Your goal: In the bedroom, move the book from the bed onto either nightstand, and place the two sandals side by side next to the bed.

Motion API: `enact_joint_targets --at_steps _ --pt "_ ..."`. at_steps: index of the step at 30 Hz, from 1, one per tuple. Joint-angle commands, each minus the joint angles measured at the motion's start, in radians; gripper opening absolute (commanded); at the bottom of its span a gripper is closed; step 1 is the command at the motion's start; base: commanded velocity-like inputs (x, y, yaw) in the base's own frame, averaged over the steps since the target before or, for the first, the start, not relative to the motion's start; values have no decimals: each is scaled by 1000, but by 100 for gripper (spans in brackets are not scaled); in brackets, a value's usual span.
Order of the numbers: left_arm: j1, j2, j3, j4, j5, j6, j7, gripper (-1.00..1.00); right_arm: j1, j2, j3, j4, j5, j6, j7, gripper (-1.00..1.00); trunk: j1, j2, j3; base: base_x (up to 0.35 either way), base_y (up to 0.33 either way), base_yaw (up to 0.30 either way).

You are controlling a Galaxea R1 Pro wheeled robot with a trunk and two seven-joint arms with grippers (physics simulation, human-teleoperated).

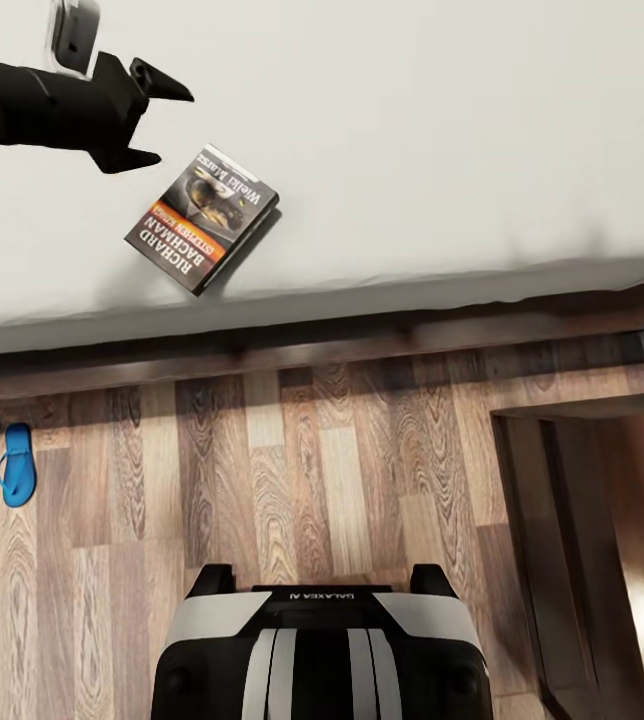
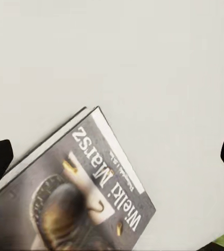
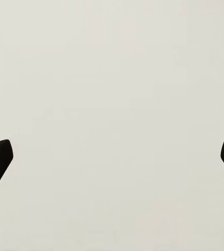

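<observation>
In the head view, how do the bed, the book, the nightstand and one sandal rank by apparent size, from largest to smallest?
1. bed: largest by far.
2. nightstand: cut by the picture's edge and nearer the camera, so its rank is less sure.
3. book.
4. One sandal: smallest; the two sandals look alike.

Cloth, paper, wood and plastic, mostly matt

The bed [image 1: 442, 120] has a matt white cloth top, smooth with soft creases along its edge, over a dark brown wooden frame with a dull sheen. The book [image 1: 202, 218] has a smooth paper cover, faintly glossy, with pale page edges showing in the left wrist view. The floor [image 1: 342, 480] is grained wood planking in mixed browns, lightly satin. The sandals [image 1: 0, 462] look like smooth bright blue rubber or plastic. The left pincer [image 1: 160, 125] is matt black plastic. The nightstand [image 1: 602, 540] is dark glossy wood with a bright reflection.
</observation>
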Motion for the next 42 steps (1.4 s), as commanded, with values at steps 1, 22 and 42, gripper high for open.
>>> enact_joint_targets --at_steps 1,22,42 --pt "-1 3 3 -20 22 -2 36 100 -1 1 1 0 -11 7 -6 100 0 0 1 0 0 0" --pt "59 40 27 -130 142 -3 285 100 -6 20 -10 -2 -37 7 -4 100 0 0 35 68 28 0" --pt "160 -22 23 -126 65 -11 286 100 1 18 -8 -1 -39 7 -5 100 0 0 67 182 140 0"
